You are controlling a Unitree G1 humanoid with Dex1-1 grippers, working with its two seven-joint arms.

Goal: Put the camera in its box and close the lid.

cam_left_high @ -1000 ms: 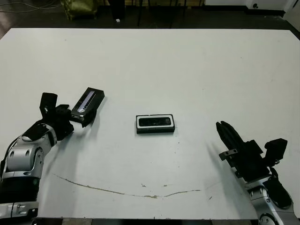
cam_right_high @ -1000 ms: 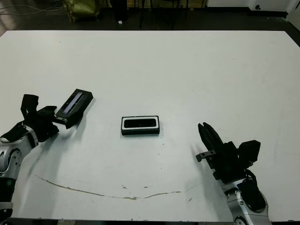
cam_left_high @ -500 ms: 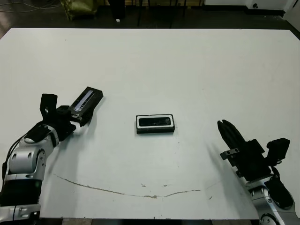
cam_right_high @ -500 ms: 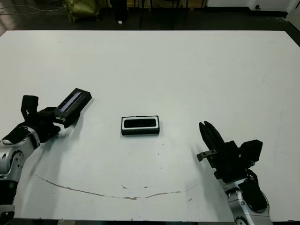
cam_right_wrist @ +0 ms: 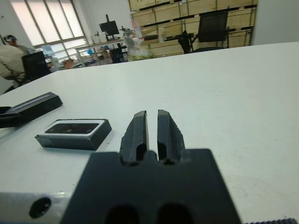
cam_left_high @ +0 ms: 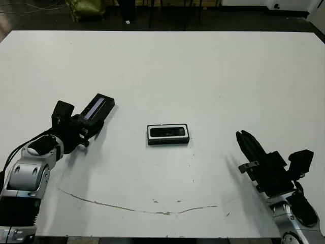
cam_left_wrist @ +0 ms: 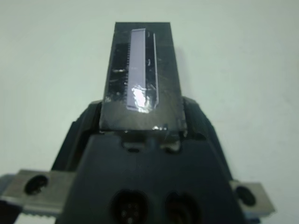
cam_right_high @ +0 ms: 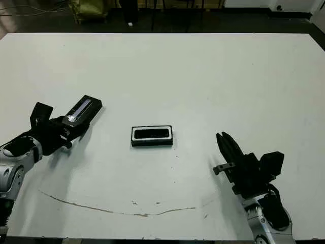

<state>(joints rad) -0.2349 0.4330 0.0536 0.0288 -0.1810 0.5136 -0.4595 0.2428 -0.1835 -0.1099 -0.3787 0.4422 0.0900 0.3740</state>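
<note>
My right gripper (cam_left_high: 249, 145) sits nearest me, at abt 4 o'clock over the white table (cam_left_high: 203, 76), fingers pressed together w/ only a thin slit between them, holding nothing. It hovers near the table edge, well apart from the box.

My left gripper (cam_left_high: 84, 127) is at abt 9 o'clock, clamped on the near end of the lid (cam_left_high: 97, 108). The lid sticks out past the fingers toward 1 o'clock, far end free; pale bluish strip faces up, w/ a shiny glare spot in the left wrist view. Whether it's clear of the table or touching it I can't tell.

The box (cam_left_high: 168, 134) lies flat at table centre, long side running 9-to-3, white lining showing as a rim. The camera (cam_left_high: 169, 132) is already in it, dark bar filling the tray.

Handling, as I judge it: the lid looks rigid, light, thin-walled plastic or card, glossy on the strip so prob. slippery there. Best hold is on the two long black side walls, as I have it now, not on the strip. End grip gives leverage, so it could twist when I press it down; the box looks light too and may slide unless I come down square.
</note>
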